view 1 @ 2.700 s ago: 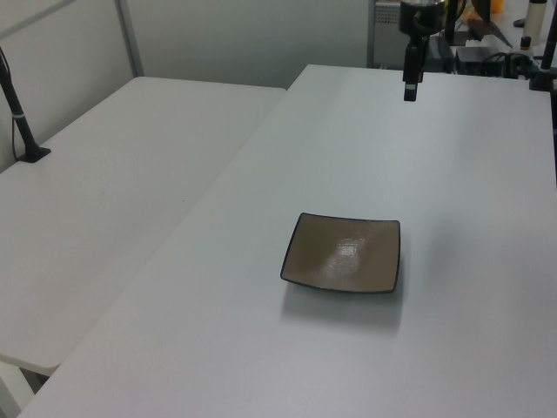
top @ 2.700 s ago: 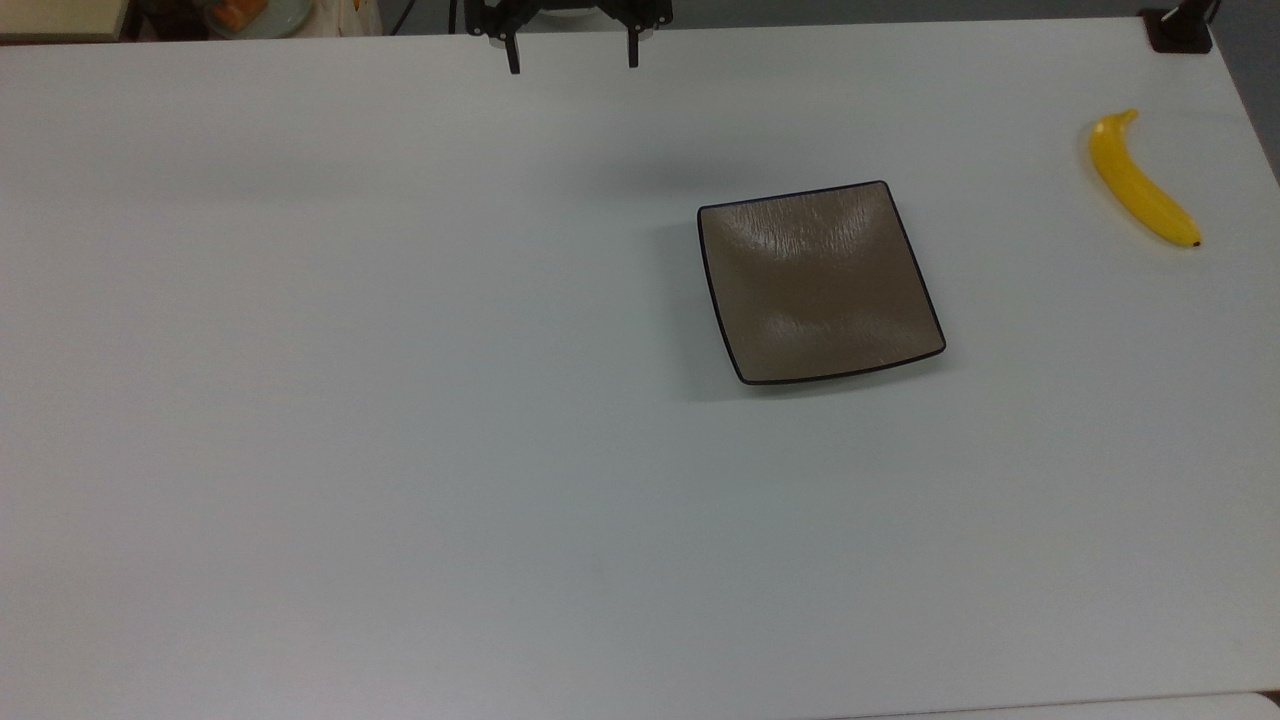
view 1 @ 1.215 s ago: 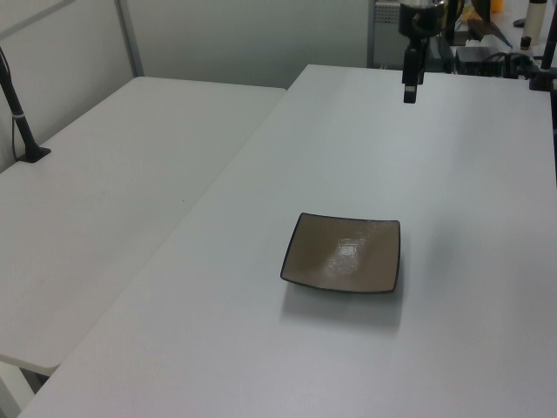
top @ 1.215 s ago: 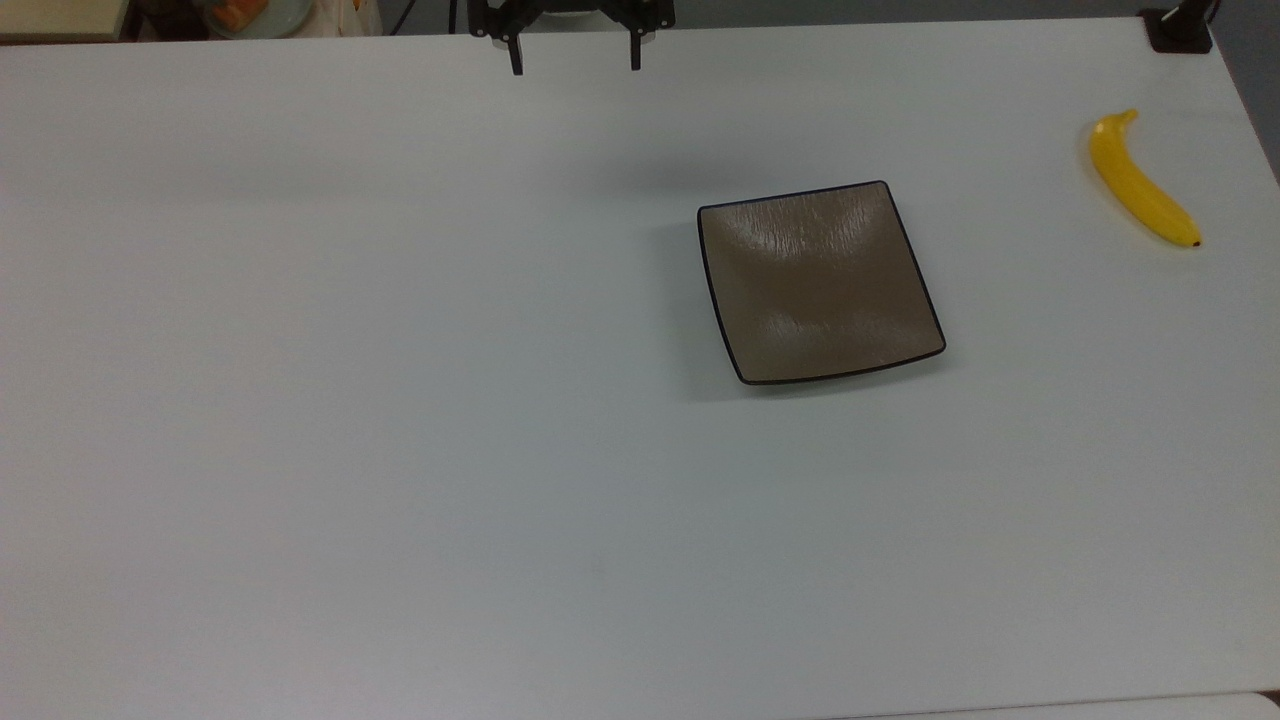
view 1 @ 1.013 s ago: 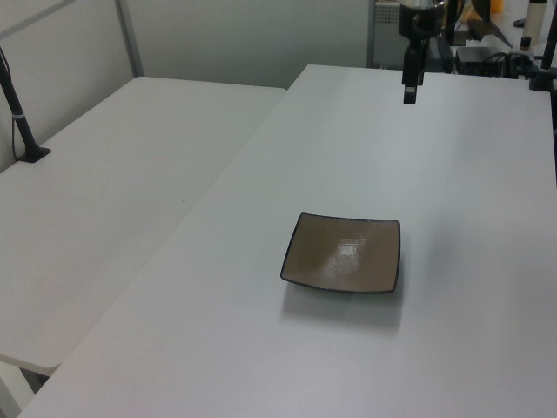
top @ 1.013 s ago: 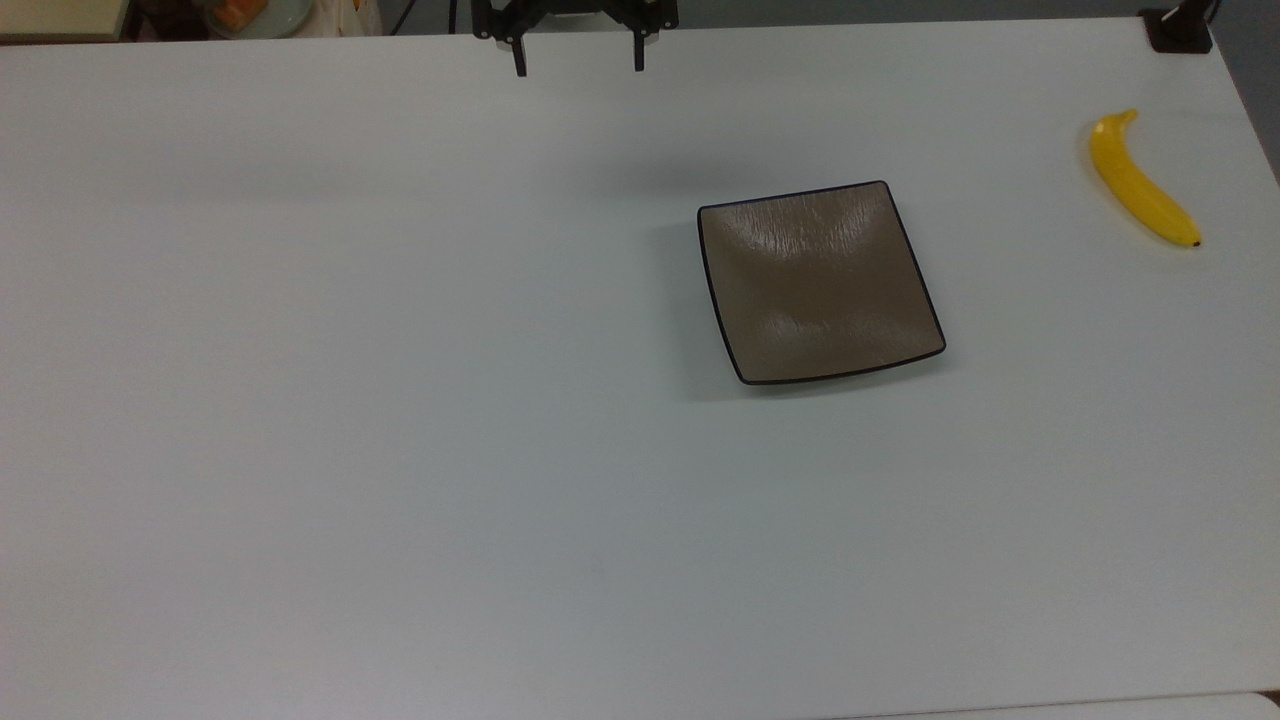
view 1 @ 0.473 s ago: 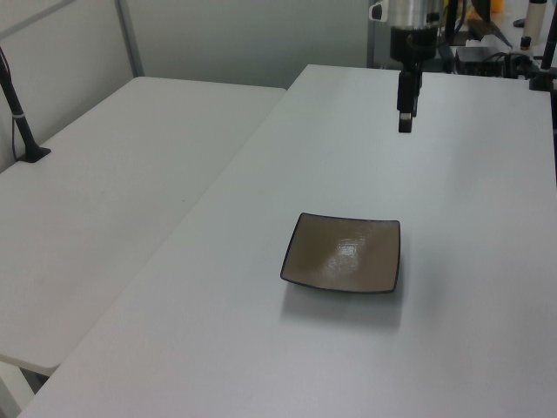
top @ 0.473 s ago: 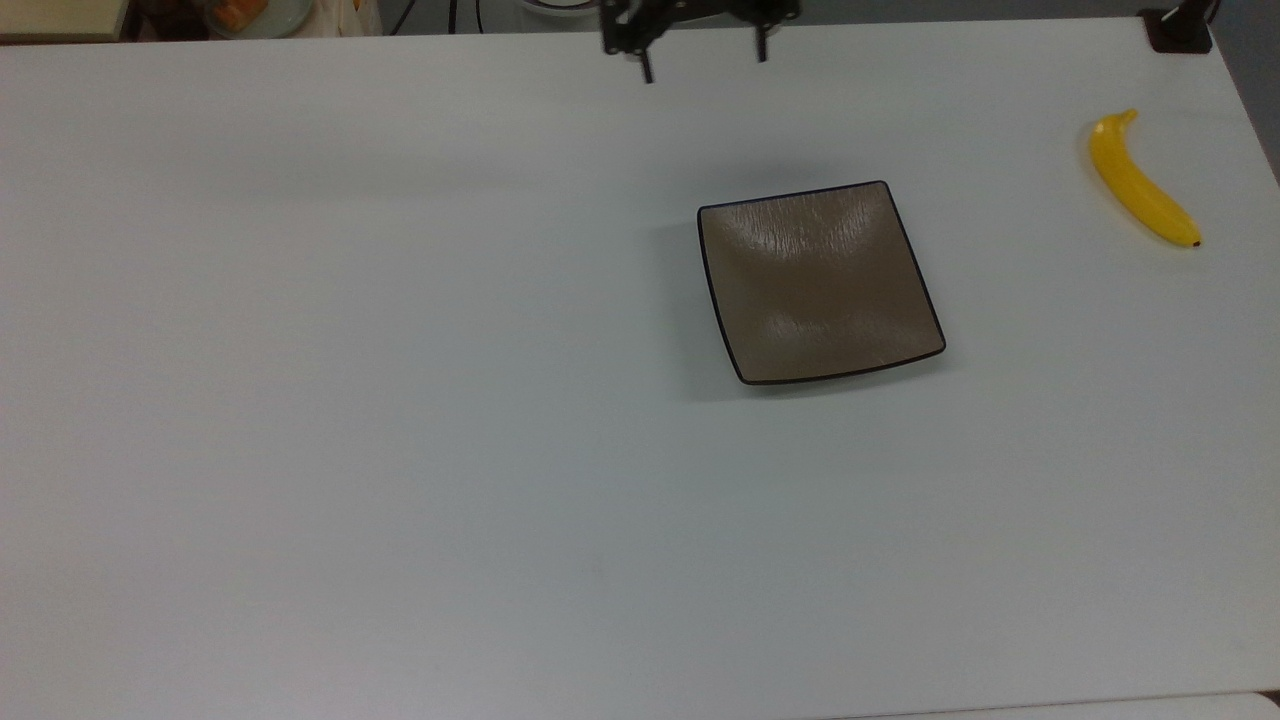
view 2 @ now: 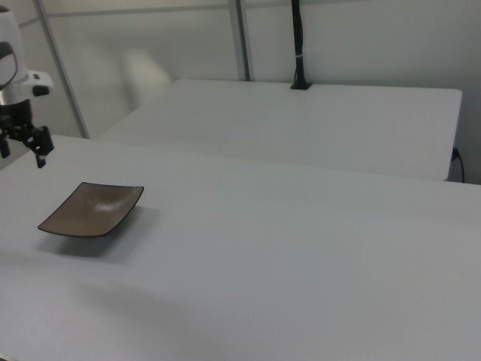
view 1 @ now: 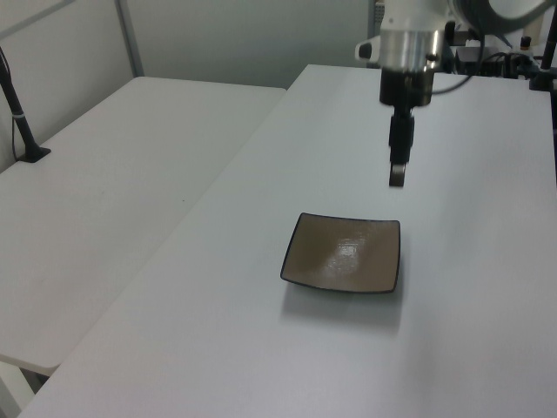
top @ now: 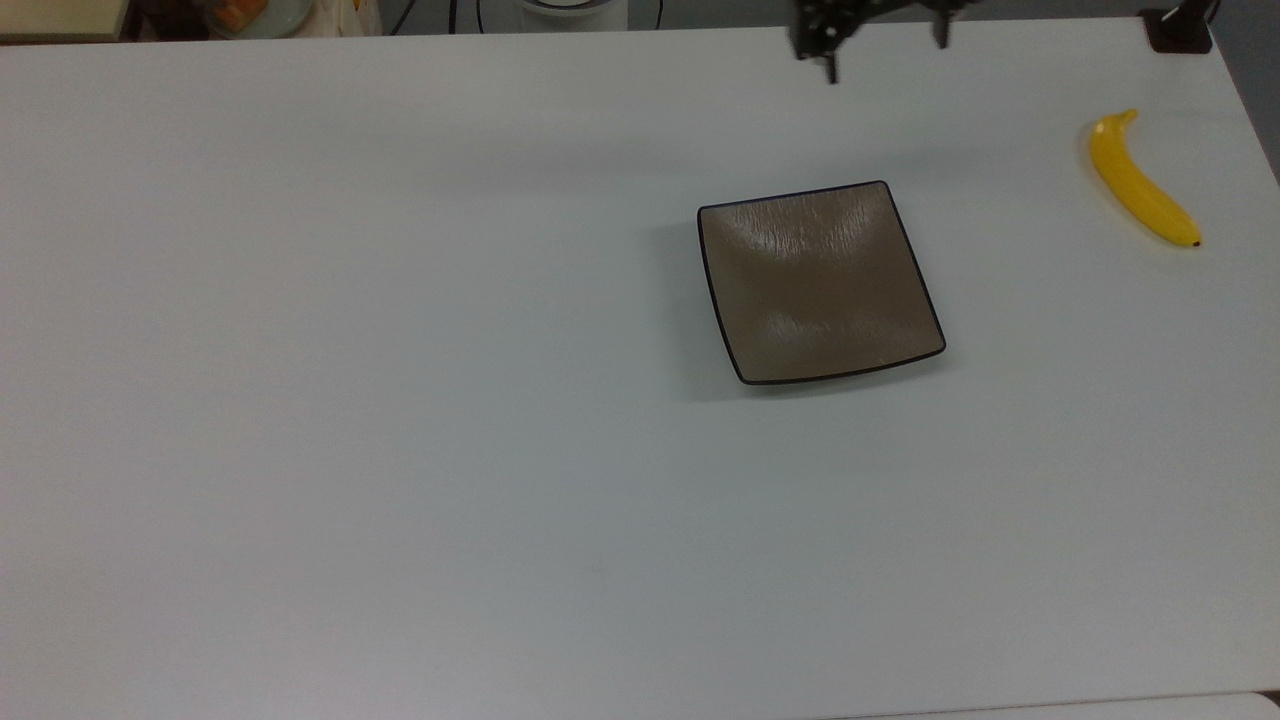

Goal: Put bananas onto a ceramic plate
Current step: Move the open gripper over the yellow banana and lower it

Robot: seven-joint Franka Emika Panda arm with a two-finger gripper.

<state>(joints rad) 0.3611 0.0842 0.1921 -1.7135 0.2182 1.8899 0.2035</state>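
Banana (top: 1140, 183) sits alone near the top view's right counter (top: 400, 400) edge, well apart from the plate (top: 820, 282); looks light, smooth, kinda slippery, so the spread-open hand (top: 885, 55) should pinch mid-body.

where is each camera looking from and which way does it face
Top view: high over the table, looking down at the plate and banana; open pincer at the far edge.
Left view: off a table end, looking along it; plate central, pincer and wrist above.
Right view: low, from the other side; plate on the right view's left, pincer beside it.
All three share plate and pincer.
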